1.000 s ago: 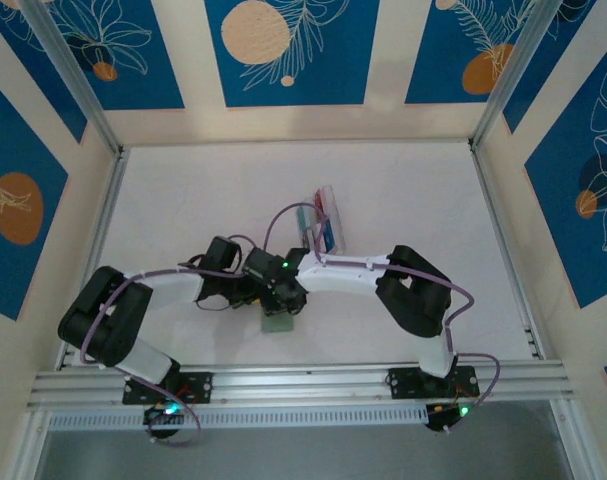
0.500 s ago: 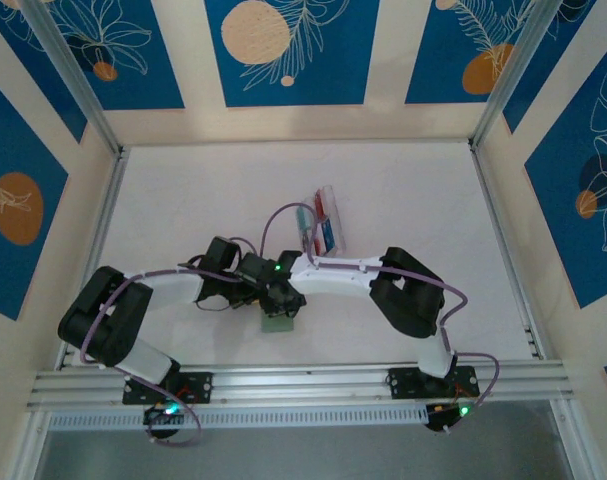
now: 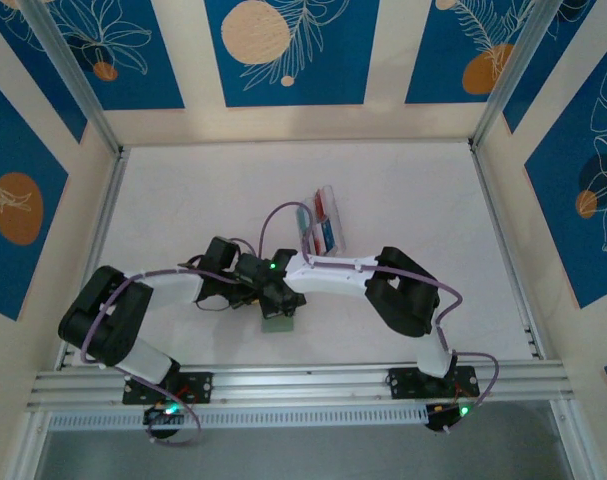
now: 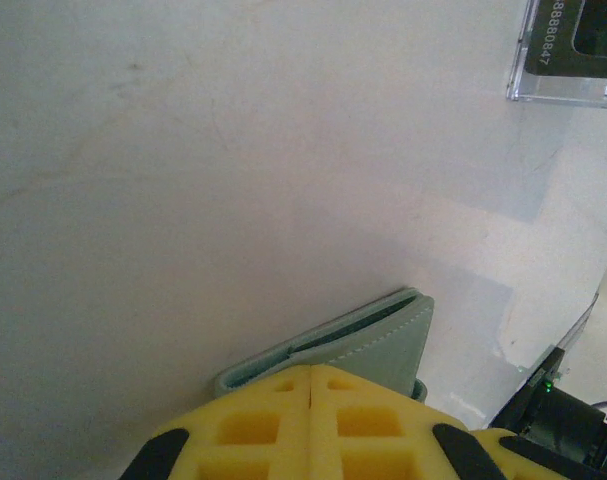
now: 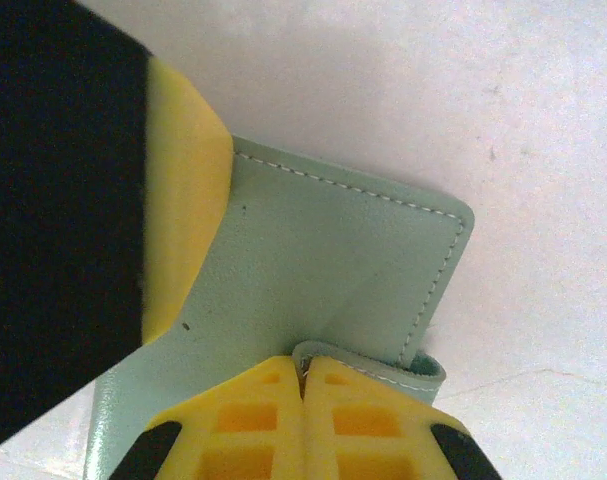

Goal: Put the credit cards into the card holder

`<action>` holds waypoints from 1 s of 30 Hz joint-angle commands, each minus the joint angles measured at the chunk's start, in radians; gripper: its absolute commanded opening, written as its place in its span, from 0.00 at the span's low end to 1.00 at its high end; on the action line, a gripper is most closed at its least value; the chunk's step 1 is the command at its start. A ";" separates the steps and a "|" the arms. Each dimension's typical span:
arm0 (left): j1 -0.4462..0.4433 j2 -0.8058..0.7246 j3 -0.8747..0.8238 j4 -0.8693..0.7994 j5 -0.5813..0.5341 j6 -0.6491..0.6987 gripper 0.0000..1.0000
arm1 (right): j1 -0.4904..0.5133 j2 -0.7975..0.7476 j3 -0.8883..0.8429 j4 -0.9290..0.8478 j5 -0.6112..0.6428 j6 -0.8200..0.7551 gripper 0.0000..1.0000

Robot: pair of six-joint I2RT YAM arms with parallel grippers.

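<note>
Card holder point(image 3: 278, 322) laid flat on table point(image 3: 183, 210), near front edge, beneath both fingertips
Right gripper point(image 5: 303, 372) closed, card holder flap edge pinched between pads
Left gripper point(image 4: 312, 378) closed, pads pressed together against card holder; grip not discernible

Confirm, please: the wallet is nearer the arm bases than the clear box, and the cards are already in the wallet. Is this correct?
One part is wrong. The cards are not in the wallet; they stand in the clear box, as the top view shows. The rest holds.
</note>
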 commanded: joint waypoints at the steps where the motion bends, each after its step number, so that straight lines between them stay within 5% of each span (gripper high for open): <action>1: -0.006 0.061 -0.046 -0.092 -0.112 0.018 0.00 | 0.006 0.032 -0.017 -0.092 0.023 -0.020 0.00; 17: -0.010 0.065 -0.089 -0.080 -0.174 -0.008 0.00 | -0.195 -0.323 -0.420 0.235 -0.241 0.028 0.00; 30: -0.139 0.072 0.009 0.027 -0.121 -0.069 0.00 | -0.412 -0.602 -0.711 0.240 -0.141 0.196 0.00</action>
